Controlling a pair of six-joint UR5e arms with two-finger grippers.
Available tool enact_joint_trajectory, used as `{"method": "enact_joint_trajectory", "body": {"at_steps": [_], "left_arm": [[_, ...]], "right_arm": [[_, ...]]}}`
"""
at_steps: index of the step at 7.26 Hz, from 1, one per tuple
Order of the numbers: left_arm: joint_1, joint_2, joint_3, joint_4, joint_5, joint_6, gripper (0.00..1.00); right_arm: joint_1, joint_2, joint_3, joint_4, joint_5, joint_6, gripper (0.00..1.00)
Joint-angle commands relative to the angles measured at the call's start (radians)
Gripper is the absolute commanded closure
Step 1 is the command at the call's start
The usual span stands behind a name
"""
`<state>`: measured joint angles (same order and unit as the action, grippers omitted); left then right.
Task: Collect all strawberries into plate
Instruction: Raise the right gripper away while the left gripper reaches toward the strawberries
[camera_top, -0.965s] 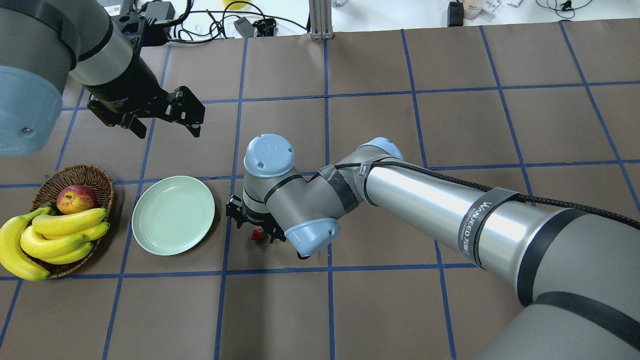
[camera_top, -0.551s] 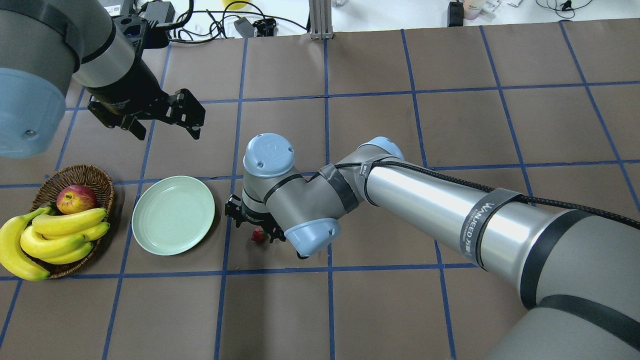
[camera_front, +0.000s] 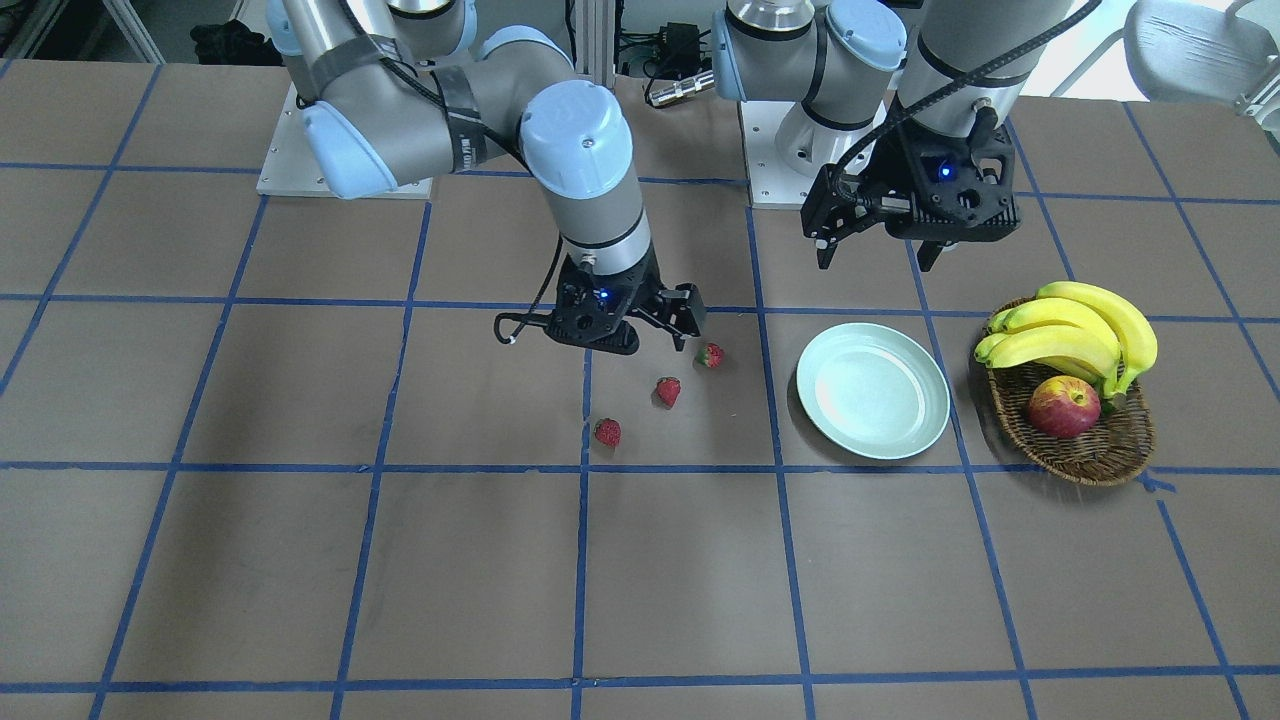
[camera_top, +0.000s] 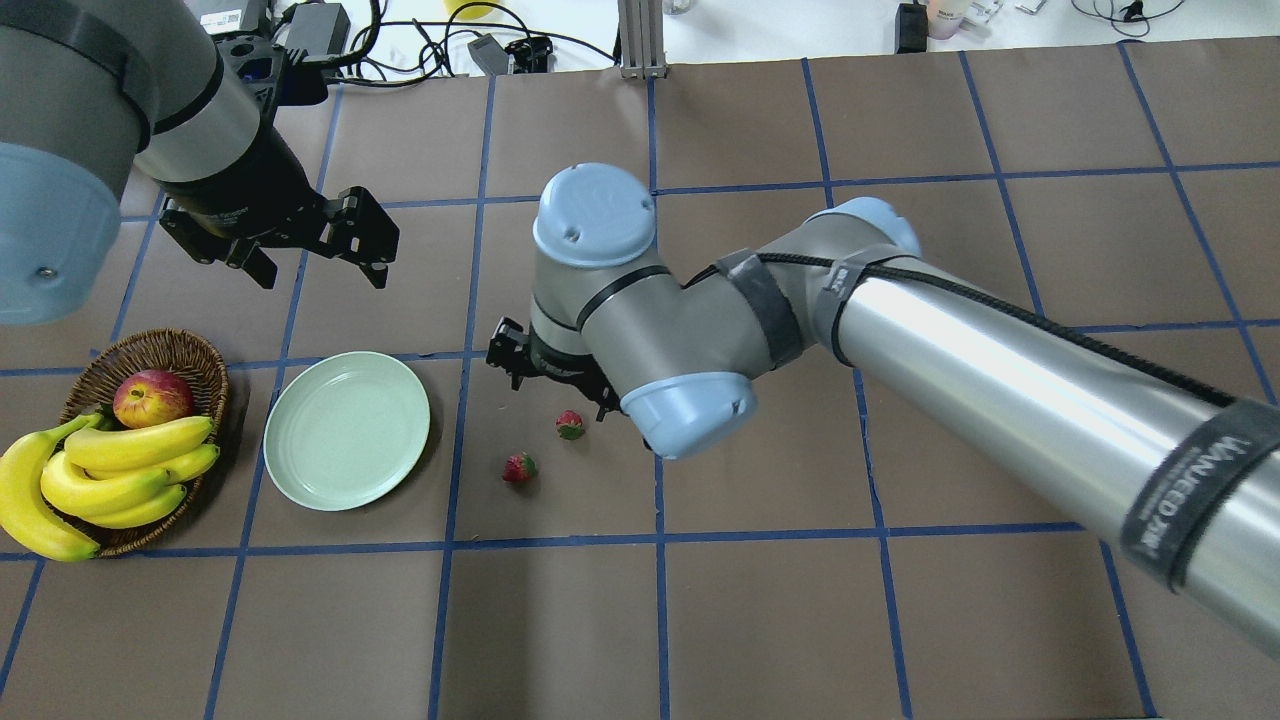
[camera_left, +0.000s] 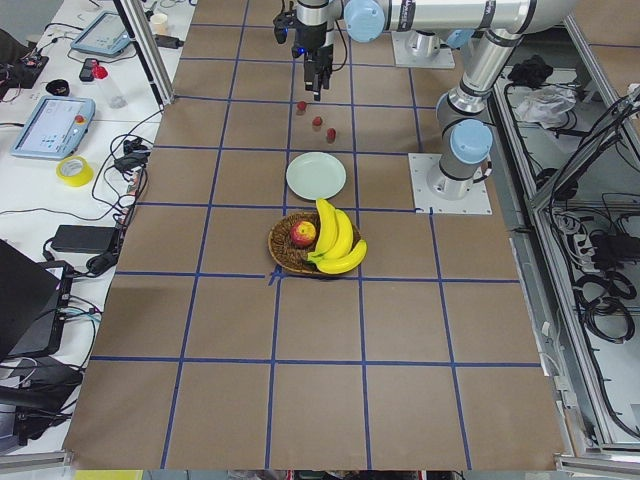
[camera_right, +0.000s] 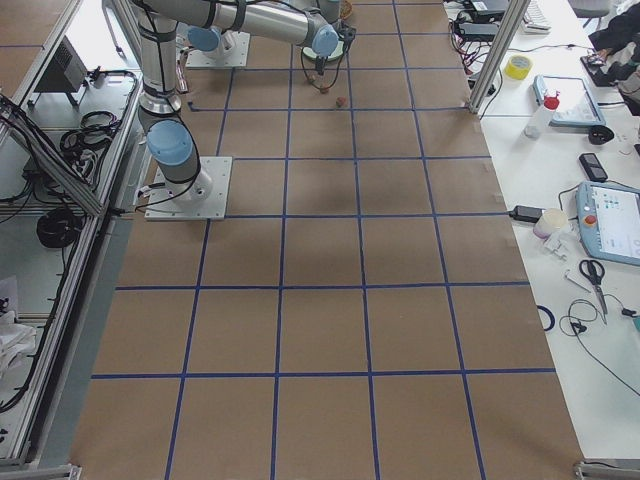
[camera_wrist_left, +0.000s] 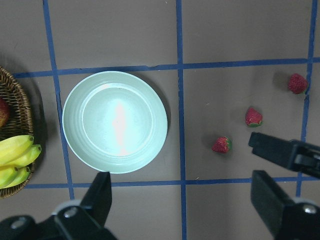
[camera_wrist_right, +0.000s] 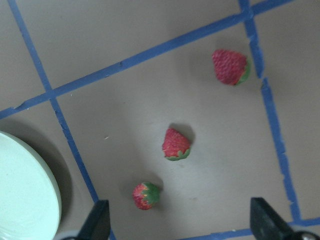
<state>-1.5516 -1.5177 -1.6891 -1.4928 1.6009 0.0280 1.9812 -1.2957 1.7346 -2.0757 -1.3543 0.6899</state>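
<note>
Three strawberries (camera_front: 710, 354) (camera_front: 668, 390) (camera_front: 607, 431) lie in a slanted row on the brown table, apart from the mint-green plate (camera_front: 873, 390). The overhead view shows two strawberries (camera_top: 519, 467) (camera_top: 570, 424); the arm covers the third. My right gripper (camera_front: 648, 335) hangs open and empty above the berries (camera_wrist_right: 176, 144), just on the robot's side of the row. My left gripper (camera_top: 325, 270) is open and empty, high over the table beyond the plate (camera_top: 346, 430). Its wrist view looks down on the bare plate (camera_wrist_left: 115, 121) and the strawberries (camera_wrist_left: 221, 145).
A brown wicker basket (camera_top: 190, 345) with bananas (camera_top: 110, 470) and a red-yellow apple (camera_top: 152, 397) stands right beside the plate, on its outer side. Cables and small devices (camera_top: 400, 40) lie along the table's far edge.
My right gripper has lifted and moved away from the nearest strawberry, which stays on the table; a second berry now shows in the overhead view. The left gripper has drifted slightly left.
</note>
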Motion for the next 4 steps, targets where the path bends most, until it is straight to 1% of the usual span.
{"method": "enact_joint_trajectory", "body": {"at_steps": [1,2,3,4], "left_arm": [[-0.013,-0.035,-0.084,0.02,0.001,-0.087,0.0],[-0.016,-0.062,-0.148,0.163,-0.005,-0.094,0.0],[-0.042,-0.084,-0.212,0.237,-0.006,-0.099,0.0],[-0.088,-0.099,-0.254,0.302,-0.007,-0.1,0.0]], "right_arm": [[-0.134,-0.104,-0.023,0.199,-0.047,-0.285,0.0],[-0.171,-0.161,-0.035,0.314,-0.119,-0.453,0.0],[-0.205,-0.213,-0.064,0.362,-0.14,-0.47,0.0],[-0.214,-0.24,-0.126,0.388,-0.157,-0.478,0.0]]}}
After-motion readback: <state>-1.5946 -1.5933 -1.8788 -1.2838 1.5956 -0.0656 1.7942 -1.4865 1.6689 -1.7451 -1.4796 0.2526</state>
